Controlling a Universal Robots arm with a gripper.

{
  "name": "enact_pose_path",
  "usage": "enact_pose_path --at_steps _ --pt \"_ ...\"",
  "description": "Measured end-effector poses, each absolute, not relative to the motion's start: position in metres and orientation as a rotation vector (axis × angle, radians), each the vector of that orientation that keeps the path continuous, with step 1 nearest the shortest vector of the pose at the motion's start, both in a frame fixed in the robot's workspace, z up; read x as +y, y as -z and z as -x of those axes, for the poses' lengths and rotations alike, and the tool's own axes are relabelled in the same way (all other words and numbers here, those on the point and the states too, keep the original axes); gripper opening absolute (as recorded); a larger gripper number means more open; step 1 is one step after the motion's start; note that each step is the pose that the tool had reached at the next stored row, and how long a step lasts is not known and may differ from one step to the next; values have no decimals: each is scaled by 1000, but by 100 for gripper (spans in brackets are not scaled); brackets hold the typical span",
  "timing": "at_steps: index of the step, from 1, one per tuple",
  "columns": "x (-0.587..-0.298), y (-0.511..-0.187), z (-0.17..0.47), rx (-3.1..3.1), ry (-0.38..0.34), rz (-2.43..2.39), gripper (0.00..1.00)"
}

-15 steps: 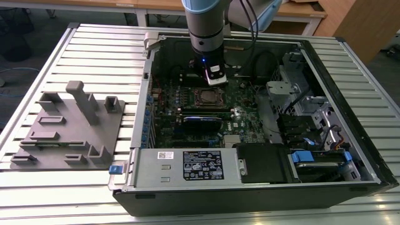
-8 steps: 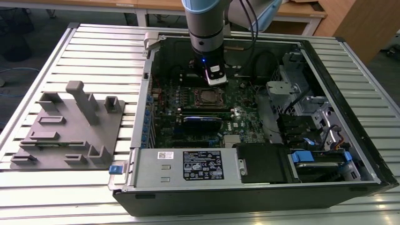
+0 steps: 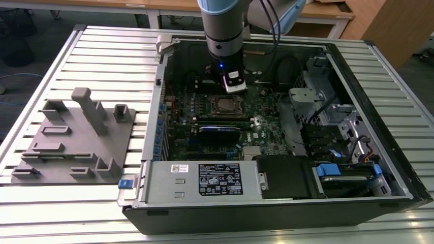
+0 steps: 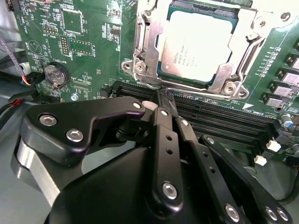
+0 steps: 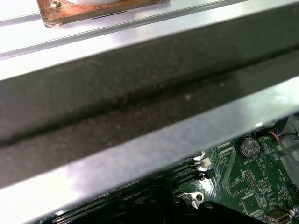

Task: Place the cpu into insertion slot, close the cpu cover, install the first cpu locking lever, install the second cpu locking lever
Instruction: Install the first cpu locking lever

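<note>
Nearest in the exterior view, a slatted metal tabletop [image 3: 81, 203] carried an open computer case [image 3: 405, 178]. At the exterior view's left, a grey fixture plate [image 3: 74, 147] lay on the same slats. Inside the case, past the labelled power supply [image 3: 217, 179], the green motherboard [image 3: 183, 101] held the insertion slot [image 3: 226, 105]. In the second wrist view the cpu [image 4: 198, 44] lay flat in that slot. Its dull grey top showed through the window of the cpu cover [image 4: 148, 46], which lay down around it. The tool [image 4: 164, 97] hung just beside the cover's edge, its black fingers drawn together with nothing visible between them. Beyond the case, wooden desks [image 3: 326, 12] stood on a dark floor [image 3: 40, 20].
</note>
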State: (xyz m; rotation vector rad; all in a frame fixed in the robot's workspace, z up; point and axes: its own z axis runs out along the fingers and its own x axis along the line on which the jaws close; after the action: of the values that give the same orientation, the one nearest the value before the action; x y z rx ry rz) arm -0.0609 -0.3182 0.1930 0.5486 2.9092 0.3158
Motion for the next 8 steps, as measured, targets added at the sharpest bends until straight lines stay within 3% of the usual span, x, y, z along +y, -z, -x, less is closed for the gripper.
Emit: enact_pose_path --at_steps 8 --pt "-319 -193 61 2909 -316 -548 11"
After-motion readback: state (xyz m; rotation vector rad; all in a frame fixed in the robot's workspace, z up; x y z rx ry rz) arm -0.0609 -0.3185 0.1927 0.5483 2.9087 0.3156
